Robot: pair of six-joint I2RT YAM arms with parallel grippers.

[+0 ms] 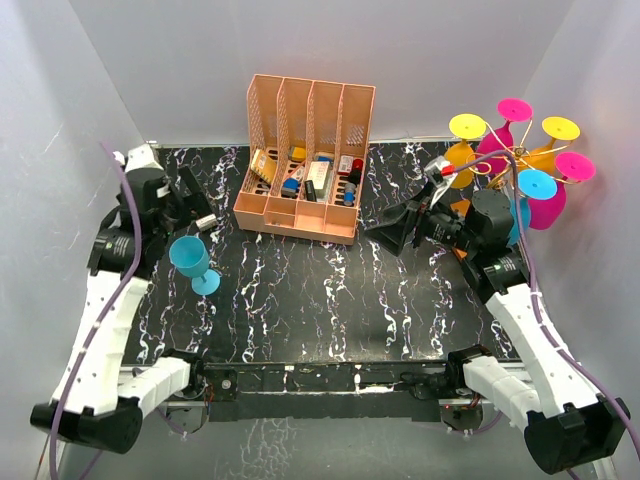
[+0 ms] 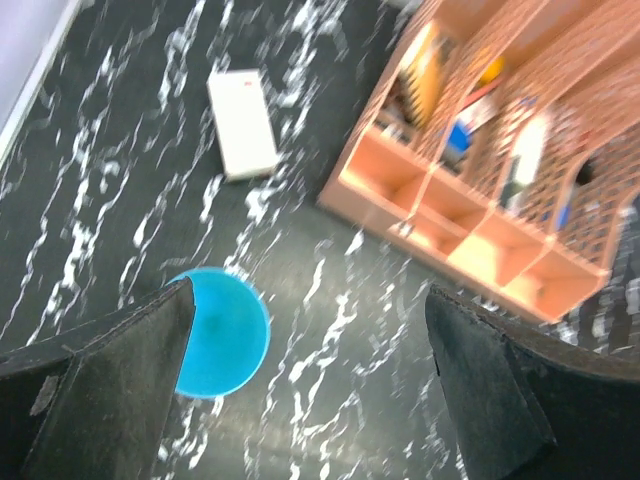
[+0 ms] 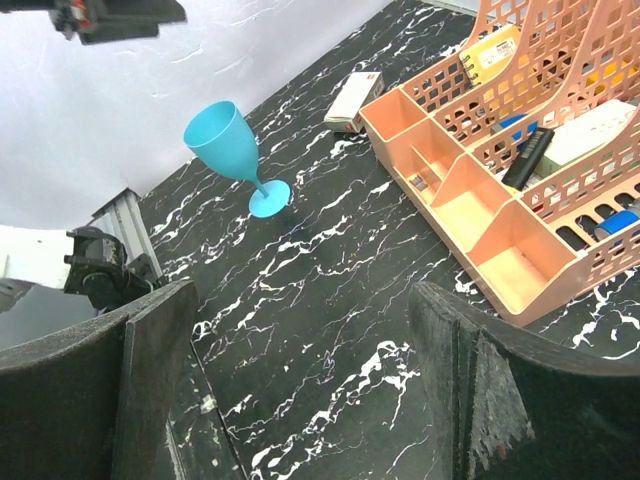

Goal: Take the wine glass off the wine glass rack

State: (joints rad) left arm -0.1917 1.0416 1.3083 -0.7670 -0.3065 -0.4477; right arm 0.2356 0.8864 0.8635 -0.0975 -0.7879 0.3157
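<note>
A blue wine glass [image 1: 191, 262] stands upright on the black marbled table, at the left. In the left wrist view the wine glass [image 2: 222, 332] is seen from above, partly behind one finger. My left gripper [image 1: 195, 205] hovers just behind and above it, open, jaws wide apart with nothing held between them [image 2: 308, 295]. The gold wire wine glass rack [image 1: 507, 158] stands at the back right with several yellow, pink and blue glasses hanging on it. My right gripper [image 1: 398, 230] is left of the rack, open and holding nothing [image 3: 300, 295]. It faces the blue wine glass [image 3: 226, 142].
A peach-pink slotted organizer [image 1: 300, 215] full of small items stands at the back centre, also seen as the organizer [image 2: 470, 215] and the organizer [image 3: 500, 215]. A small white box [image 2: 242, 123] lies left of it. White walls enclose the table on three sides.
</note>
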